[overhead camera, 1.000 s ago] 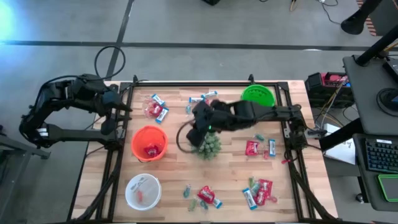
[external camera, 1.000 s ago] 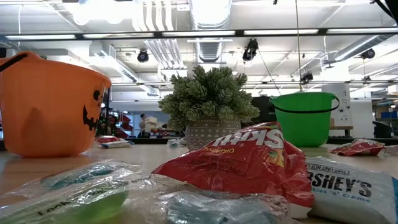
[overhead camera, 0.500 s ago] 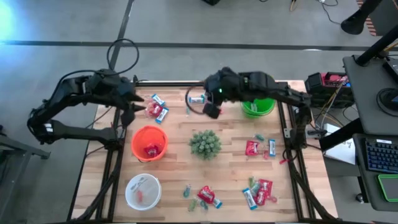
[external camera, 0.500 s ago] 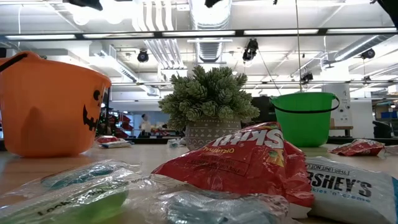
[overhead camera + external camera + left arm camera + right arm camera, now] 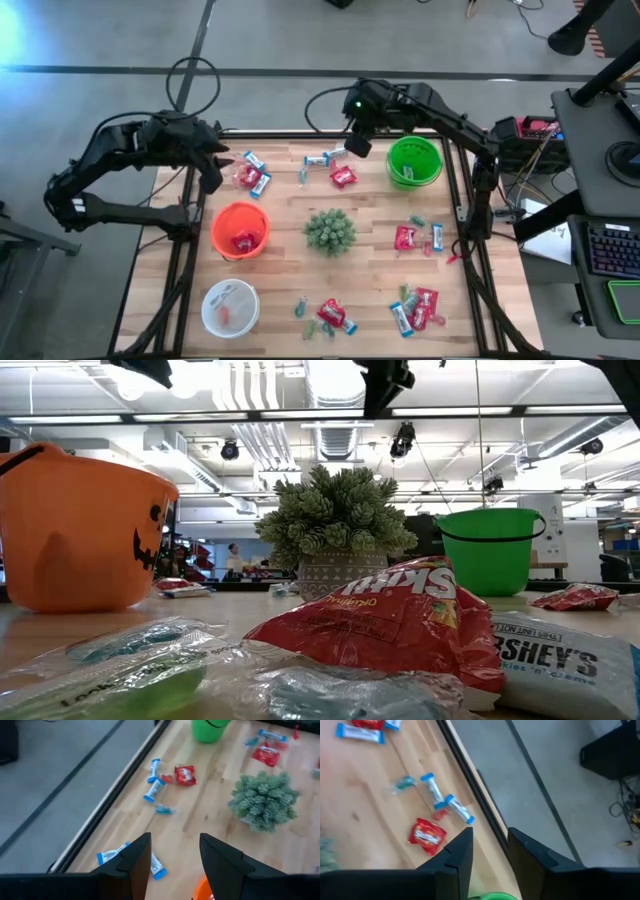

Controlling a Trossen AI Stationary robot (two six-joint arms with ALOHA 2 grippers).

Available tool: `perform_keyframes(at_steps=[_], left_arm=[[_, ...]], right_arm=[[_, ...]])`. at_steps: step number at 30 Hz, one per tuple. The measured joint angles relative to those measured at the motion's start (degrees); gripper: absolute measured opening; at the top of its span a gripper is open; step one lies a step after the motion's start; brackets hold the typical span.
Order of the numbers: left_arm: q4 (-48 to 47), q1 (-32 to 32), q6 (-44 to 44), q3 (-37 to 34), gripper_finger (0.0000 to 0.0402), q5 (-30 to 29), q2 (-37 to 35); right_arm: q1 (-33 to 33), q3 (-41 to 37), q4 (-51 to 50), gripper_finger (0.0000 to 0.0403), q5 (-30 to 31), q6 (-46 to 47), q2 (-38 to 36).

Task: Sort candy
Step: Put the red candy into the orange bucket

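Overhead, the right pincer (image 5: 358, 140) is seen at the upper middle of the frame, above the far edge of the bench (image 5: 370, 245) and just left of the green bowl (image 5: 414, 162). In the right wrist view its fingers (image 5: 457, 857) are parted by a narrow gap with nothing between them and nothing touched. A red packet (image 5: 343, 176) and two blue-and-white bars (image 5: 319, 159) lie on the wood just below and left of it in the high view.

The left pincer (image 5: 215, 165) is seen at the upper left, over the bench's left edge. Its fingers (image 5: 135, 857) are held apart and empty in the left wrist view, and no candy is touched. A small cluster of red and blue-and-white candy (image 5: 250, 174) lies just right of it, above the orange bowl (image 5: 240, 229).

More candy is scattered at the right (image 5: 417, 237) and along the lower middle and lower right of the frame (image 5: 332, 314), around the small plant (image 5: 331, 231) at the centre. A white bowl (image 5: 230, 307) sits at the lower left.
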Motion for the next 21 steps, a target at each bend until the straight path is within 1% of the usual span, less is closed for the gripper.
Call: perform_keyframes(at_steps=[3, 5, 9, 15, 19, 21], left_arm=[[-0.6, 0.0, -0.2, 0.0, 0.015, -3.8, -1.2], [-1.4, 0.2, -0.2, 0.0, 0.015, -5.8, -2.0], [-1.4, 0.3, 0.0, 0.0, 0.015, -7.7, -3.3], [-1.7, 0.3, 0.1, 0.0, 0.015, -10.3, -4.5], [-2.7, 0.3, -0.6, 0.0, 0.015, -11.5, -5.1], [-3.5, 0.3, -0.7, 0.0, 0.015, -12.6, -5.3]], right_arm=[[-2.2, -1.9, 0.5, 0.0128, -0.3, -0.2, 0.1], [-3.7, -4.1, 1.0, 0.0136, -2.8, -0.2, 0.1], [-6.3, -9.4, 4.0, 0.0154, -9.3, 1.3, 0.2], [-8.8, -17.4, 10.6, 0.0176, -11.6, 4.7, 0.2], [-10.4, -22.6, 17.0, 0.0178, -21.4, 8.8, 0.2], [-10.6, -25.4, 20.3, 0.0178, -24.8, 11.0, 0.2]])
